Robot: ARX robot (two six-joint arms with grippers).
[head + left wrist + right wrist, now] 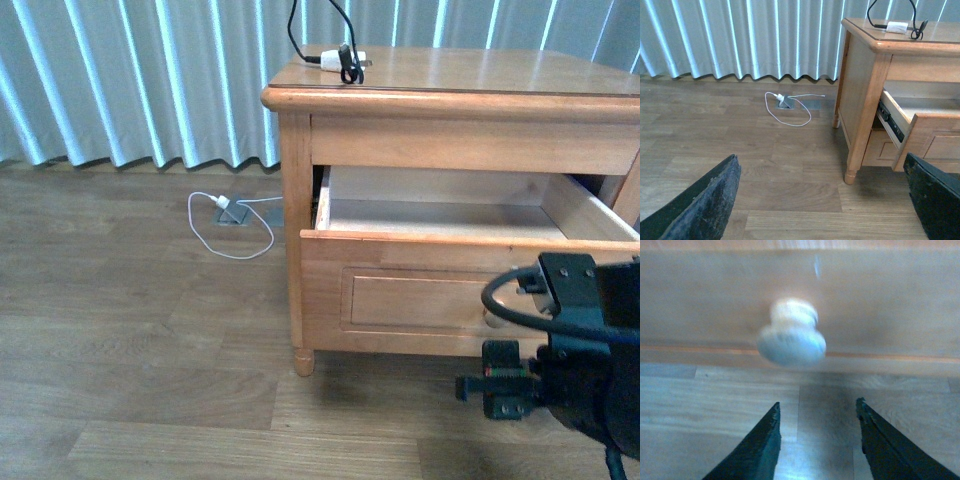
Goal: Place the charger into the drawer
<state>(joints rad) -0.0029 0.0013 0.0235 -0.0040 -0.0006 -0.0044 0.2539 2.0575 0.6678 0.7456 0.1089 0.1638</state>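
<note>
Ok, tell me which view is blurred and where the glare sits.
Right wrist view: soft and blurred, the drawer knob smeared with a pale sheen. Front view: sharp, with light glaring off the nightstand top. Left wrist view: sharp, the curtain backlit in bright stripes.

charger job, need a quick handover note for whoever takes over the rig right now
The left gripper is open and empty, over the floor beside the nightstand.
The right gripper is open and empty, just off the drawer's knob, not touching it.
The charger lies on the nightstand top, toward its left side in the front view, black cable attached.
The drawer is pulled open.
Done: drawer opened.
Left: pick up the charger and put it in the drawer. Ignore the white plug on the floor.
</note>
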